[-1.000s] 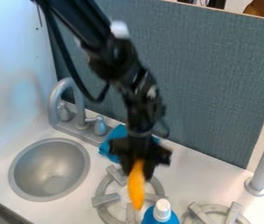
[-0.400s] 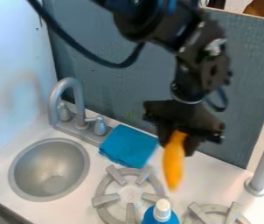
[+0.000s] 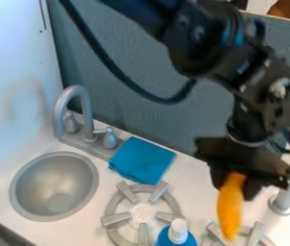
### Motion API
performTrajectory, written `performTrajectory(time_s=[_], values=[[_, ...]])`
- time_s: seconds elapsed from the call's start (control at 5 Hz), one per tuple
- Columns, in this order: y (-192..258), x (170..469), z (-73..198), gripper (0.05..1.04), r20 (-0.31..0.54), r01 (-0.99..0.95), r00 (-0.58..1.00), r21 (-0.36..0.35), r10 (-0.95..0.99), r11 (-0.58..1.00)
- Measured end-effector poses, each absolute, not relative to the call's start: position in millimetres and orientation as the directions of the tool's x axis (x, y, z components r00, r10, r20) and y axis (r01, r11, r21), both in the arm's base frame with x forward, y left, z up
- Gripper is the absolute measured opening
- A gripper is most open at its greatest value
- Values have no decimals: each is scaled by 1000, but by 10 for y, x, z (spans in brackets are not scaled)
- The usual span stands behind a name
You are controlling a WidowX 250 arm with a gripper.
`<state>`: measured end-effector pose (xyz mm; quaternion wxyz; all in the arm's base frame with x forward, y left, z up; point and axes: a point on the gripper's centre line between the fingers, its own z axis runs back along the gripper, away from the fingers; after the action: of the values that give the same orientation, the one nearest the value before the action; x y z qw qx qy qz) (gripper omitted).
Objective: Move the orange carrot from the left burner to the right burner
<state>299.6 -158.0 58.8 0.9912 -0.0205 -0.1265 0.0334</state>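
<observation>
One carrot (image 3: 230,206), pinched by its top in the end effector (image 3: 236,182), could slip or knock the burner (image 3: 240,235) if lowered carelessly.

Orange object (image 3: 230,207); blue cloth (image 3: 142,160); grey sink (image 3: 54,186).

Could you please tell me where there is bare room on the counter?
One bare patch of counter lies between the blue cloth, left burner and end effector, which holds an orange object. A narrower strip separates sink and left burner. The front right is crowded, with a bottle between left burner and right burner.
</observation>
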Motion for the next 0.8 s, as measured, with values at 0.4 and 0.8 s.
performTrajectory(time_s=[0.4, 0.8], values=[[-1867, 3054, 67, 499, 222, -92, 967, -164, 128, 982], [-1963, 3112, -325, 499, 207, -114, 966, -207, 157, 972]])
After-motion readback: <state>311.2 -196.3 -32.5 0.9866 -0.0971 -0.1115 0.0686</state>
